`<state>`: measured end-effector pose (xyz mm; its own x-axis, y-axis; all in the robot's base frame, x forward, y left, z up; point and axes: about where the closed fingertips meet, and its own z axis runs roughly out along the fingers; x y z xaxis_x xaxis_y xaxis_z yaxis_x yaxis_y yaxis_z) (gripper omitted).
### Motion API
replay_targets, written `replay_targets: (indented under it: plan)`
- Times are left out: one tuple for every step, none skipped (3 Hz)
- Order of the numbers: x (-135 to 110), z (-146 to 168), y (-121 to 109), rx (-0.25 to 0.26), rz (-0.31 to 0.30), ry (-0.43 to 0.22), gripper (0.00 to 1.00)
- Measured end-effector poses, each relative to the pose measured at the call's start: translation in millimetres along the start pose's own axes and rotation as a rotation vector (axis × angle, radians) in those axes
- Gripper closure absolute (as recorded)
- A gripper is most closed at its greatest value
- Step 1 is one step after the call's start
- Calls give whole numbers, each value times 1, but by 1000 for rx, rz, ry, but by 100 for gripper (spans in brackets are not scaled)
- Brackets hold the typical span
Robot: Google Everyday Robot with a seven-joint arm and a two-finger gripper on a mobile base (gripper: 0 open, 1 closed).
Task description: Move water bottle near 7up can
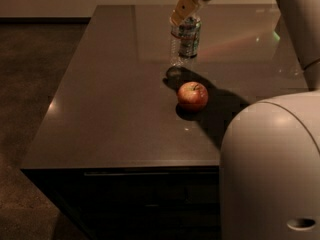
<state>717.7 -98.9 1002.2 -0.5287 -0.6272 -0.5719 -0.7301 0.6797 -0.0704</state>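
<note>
You've got the water bottle (176, 48) just left of the 7up can (191, 36), apparently touching, near the counter's (100, 109) far edge. Gripper (181, 18) is above it, fingers closed on the bottle's top. Red apple (192, 95) sits mid-counter, closer to the front edge

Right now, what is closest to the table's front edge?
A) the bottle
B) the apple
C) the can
B: the apple lies nearest the front edge of the table. The can and the bottle are farther back, and the gripper holds the bottle from above at the top of the view.
</note>
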Motion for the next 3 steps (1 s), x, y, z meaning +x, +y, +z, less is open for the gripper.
replay_targets:
  plan:
    - [14,7,-23,53,75,31,74]
    - [22,12,-31,60,101,44,53]
    - [25,17,-37,47,130,31,28]
